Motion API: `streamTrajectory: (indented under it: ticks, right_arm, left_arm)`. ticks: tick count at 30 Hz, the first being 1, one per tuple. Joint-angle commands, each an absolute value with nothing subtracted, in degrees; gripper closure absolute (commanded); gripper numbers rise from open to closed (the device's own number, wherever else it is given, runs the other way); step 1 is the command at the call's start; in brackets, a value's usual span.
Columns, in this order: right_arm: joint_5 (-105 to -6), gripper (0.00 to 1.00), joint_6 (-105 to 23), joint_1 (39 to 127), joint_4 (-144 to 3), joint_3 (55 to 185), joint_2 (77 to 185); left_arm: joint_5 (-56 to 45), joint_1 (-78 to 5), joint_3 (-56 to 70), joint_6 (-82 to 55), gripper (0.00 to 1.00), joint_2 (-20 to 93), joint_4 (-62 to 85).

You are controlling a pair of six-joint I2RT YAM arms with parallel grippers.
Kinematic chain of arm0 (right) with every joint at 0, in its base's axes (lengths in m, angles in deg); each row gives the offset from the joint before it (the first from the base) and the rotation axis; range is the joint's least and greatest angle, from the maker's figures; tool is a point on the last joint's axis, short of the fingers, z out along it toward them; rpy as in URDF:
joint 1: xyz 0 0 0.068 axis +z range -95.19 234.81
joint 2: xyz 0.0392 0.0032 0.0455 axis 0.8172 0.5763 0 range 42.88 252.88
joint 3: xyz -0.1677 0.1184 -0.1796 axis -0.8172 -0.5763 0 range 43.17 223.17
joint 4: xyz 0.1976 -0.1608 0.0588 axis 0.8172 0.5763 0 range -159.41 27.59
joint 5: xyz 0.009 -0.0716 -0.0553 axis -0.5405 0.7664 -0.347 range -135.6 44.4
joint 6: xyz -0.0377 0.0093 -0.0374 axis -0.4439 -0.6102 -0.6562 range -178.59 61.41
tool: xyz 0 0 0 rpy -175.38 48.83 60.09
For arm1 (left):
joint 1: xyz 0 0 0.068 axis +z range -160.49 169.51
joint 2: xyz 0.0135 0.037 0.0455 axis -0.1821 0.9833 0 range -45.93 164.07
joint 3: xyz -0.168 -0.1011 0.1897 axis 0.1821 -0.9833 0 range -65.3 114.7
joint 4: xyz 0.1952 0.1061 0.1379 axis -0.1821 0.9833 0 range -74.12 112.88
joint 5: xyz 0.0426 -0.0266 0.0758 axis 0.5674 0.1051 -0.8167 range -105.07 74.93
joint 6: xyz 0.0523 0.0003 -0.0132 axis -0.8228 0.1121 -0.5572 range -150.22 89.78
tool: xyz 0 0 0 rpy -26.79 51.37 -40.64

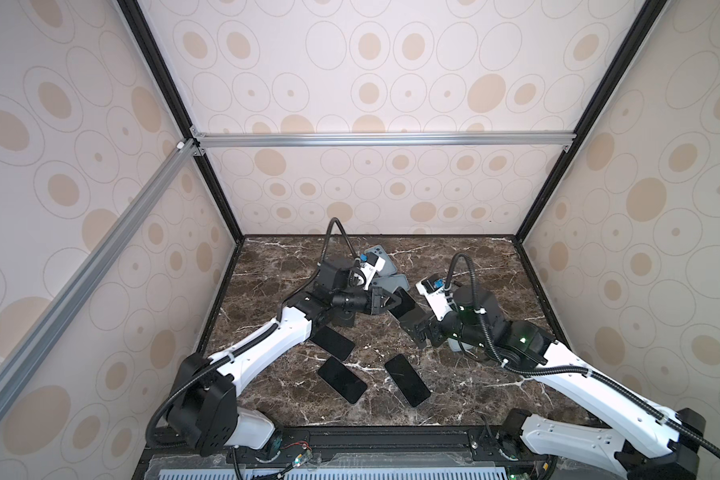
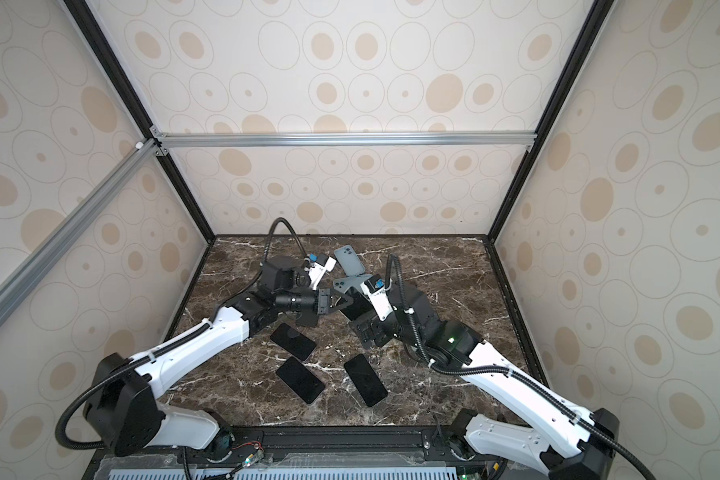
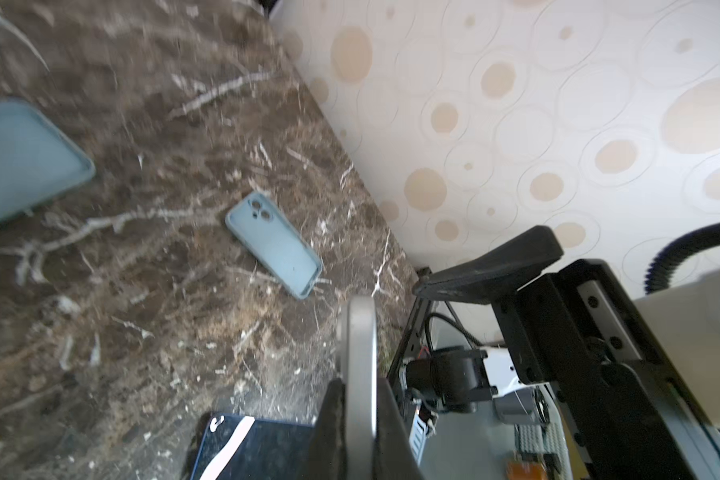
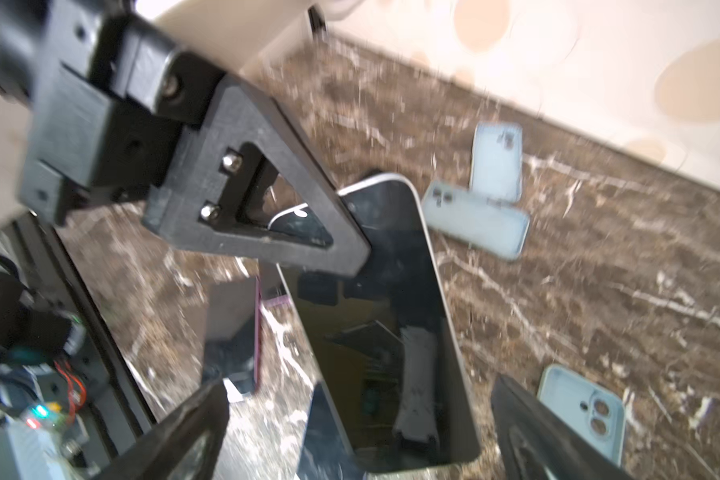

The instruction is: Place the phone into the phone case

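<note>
A black-screened phone (image 4: 391, 332) with a white edge hangs tilted above the table (image 1: 474, 395), seen in both top views (image 1: 406, 309) (image 2: 356, 307). My left gripper (image 3: 360, 415) is shut on its upper end; the phone's edge (image 3: 360, 365) shows between the pads. My right gripper (image 4: 358, 436) is open, one finger (image 4: 184, 432) on each side of the phone's lower end with gaps to it. Three pale blue phone cases lie on the marble: two overlapping (image 4: 497, 162) (image 4: 476, 220) toward the back wall, one (image 4: 582, 415) nearer the right gripper.
Three other dark phones lie screen-up on the front half of the table (image 1: 332, 341) (image 1: 341, 380) (image 1: 407, 385). Patterned walls close the table on three sides. The two arms meet near the table's middle (image 2: 341, 303) (image 2: 366, 330).
</note>
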State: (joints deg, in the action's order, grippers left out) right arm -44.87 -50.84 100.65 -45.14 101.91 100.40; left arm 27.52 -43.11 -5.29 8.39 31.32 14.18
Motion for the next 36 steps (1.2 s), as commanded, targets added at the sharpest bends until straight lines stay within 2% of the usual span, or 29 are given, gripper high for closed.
streamTrajectory:
  ticks: [1, 3, 7, 9, 16, 21, 26, 30, 36]
  right_arm:
    - [-45.4, 0.00, -47.1, 99.4, -49.8, 105.0, 97.7]
    - [-49.3, 0.02, -44.9, 97.0, -52.1, 106.3, 97.1]
    - [-59.0, 0.17, -40.0, 92.0, -59.7, 107.9, 96.5]
    - [-64.4, 0.21, -38.2, 90.3, -63.9, 108.9, 96.8]
    - [-80.2, 0.26, -34.0, 89.1, -72.0, 115.5, 102.4]
    - [-84.6, 0.31, -32.2, 89.2, -76.0, 116.9, 104.6]
    - [-86.9, 0.41, -32.2, 89.2, -77.1, 117.9, 105.3]
    - [-89.3, 0.61, -31.9, 89.2, -78.2, 118.1, 105.9]
    - [-91.9, 0.67, -29.9, 89.2, -83.6, 116.2, 106.0]
  left_arm:
    - [20.3, -40.4, -6.4, 13.0, 1.00, 23.9, -2.8]
    - [17.2, -39.6, -8.6, 14.6, 1.00, 20.9, -10.2]
    - [15.7, -38.9, -12.7, 17.6, 1.00, 17.0, -26.8]
    - [17.3, -38.9, -12.7, 18.5, 1.00, 16.5, -31.8]
    - [24.8, -38.9, -12.8, 24.7, 1.00, 17.8, -48.8]
    - [28.1, -38.8, -13.7, 30.7, 1.00, 19.9, -57.2]
    - [28.9, -38.9, -15.1, 34.7, 1.00, 20.8, -62.5]
    - [29.2, -38.9, -15.8, 35.3, 1.00, 20.8, -63.0]
    - [27.9, -38.9, -16.7, 35.6, 1.00, 20.5, -63.4]
